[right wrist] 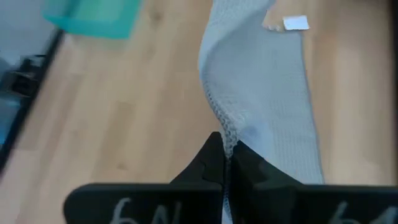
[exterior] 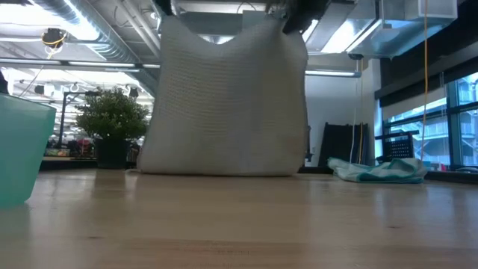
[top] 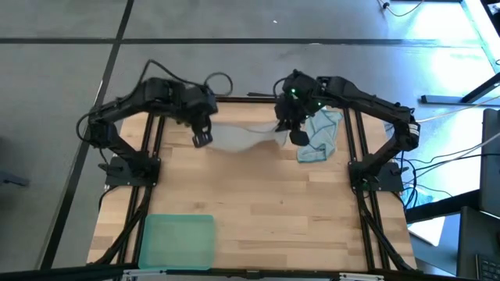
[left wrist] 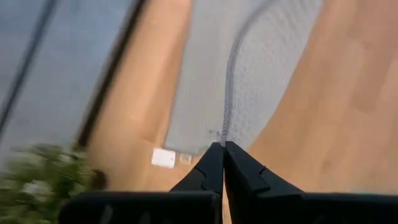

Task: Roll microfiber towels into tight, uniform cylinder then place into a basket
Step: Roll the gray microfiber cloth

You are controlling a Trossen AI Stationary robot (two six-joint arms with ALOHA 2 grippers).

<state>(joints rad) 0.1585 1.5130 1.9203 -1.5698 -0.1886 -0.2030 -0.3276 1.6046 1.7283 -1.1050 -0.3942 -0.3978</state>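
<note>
The pale grey towel (top: 238,138) hangs as a flat sheet (exterior: 224,97) between my two grippers, over the far part of the table. My left gripper (top: 201,139) is shut on its upper left corner. My right gripper (top: 297,136) is shut on its upper right corner. The towel's small white tag (left wrist: 163,157) also shows in the right wrist view (right wrist: 295,23). The light blue towel (top: 321,134) lies crumpled on the table just right of my right gripper. The mint-green basket (top: 177,240) stands at the near left. My left gripper pinches the grey towel's upper left corner (left wrist: 222,138) between its two shut fingers, from above. The towel hangs below it, and its lower edge (exterior: 216,172) touches the table. My right gripper pinches the towel's upper right corner at the hem (right wrist: 227,138) between its two shut fingers, from above. The towel hangs below it and spreads toward the other gripper.
Bare wooden table (top: 266,211) lies between the hanging towel and the near edge. The basket's wall (exterior: 19,149) shows at the left of the low view. The blue towel (exterior: 377,170) lies at the right. Black frame rails (top: 355,164) run along both sides.
</note>
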